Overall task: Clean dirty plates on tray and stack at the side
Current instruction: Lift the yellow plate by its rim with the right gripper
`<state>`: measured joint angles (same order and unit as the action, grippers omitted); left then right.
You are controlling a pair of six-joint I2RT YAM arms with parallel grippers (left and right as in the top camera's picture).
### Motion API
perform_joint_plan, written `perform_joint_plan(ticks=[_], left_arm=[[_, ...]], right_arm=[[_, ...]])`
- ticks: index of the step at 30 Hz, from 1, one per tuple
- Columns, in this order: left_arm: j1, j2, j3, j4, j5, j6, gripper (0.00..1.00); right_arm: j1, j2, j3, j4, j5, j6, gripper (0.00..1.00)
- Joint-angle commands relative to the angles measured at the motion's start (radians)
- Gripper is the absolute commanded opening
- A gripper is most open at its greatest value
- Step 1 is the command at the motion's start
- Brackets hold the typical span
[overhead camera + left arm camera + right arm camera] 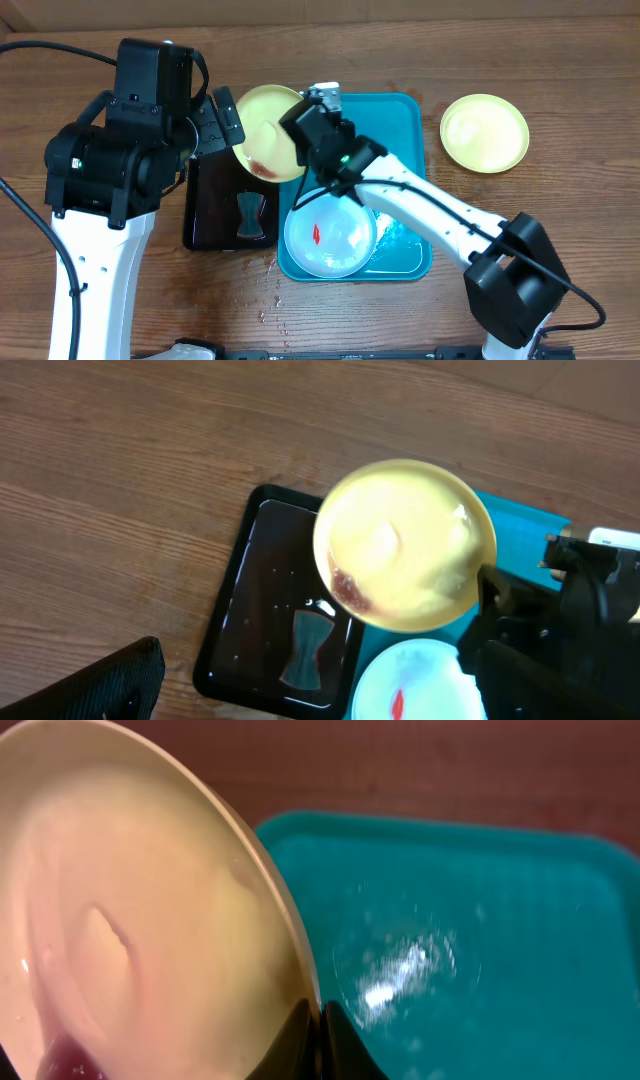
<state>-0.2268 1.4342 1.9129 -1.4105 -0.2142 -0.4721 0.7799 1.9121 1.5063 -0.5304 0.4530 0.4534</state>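
My right gripper (298,138) (318,1020) is shut on the rim of a pale yellow-green plate (262,130) (400,545) (150,920). It holds the plate tilted over the gap between the black tray and the teal tray (402,125) (520,540) (480,920). A red smear has slid to the plate's low edge. A mint-white plate (330,238) (420,680) with a red smear lies in the teal tray. A second yellow-green plate (484,131) lies on the table at the right, without a smear. My left gripper (222,118) is open and empty beside the tilted plate.
A black tray (205,215) (240,610) holding dark liquid and a grey bow-tie-shaped sponge (249,215) (305,650) sits left of the teal tray. Water drops (272,300) lie on the wooden table in front of it. The teal tray's floor is wet.
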Motion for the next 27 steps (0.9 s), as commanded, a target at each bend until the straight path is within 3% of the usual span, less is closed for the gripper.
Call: perform_joint_plan(ticks=[1, 10, 18, 27], left_arm=[[0.004, 0.006, 0.003, 0.0, -0.014, 0.0, 1.0], [0.004, 0.006, 0.003, 0.0, -0.014, 0.0, 1.0], [0.004, 0.006, 0.003, 0.0, -0.014, 0.0, 1.0], [0.004, 0.006, 0.003, 0.0, -0.014, 0.0, 1.0]], right_arm=[[0.05, -0.027, 0.028, 0.082, 0.265, -0.153, 0.04], [0.181, -0.027, 0.028, 0.38, 0.602, -0.563, 0.04], [0.262, -0.027, 0.027, 0.632, 0.706, -0.912, 0.04], [0.292, -0.027, 0.027, 0.775, 0.706, -1.038, 0.04]])
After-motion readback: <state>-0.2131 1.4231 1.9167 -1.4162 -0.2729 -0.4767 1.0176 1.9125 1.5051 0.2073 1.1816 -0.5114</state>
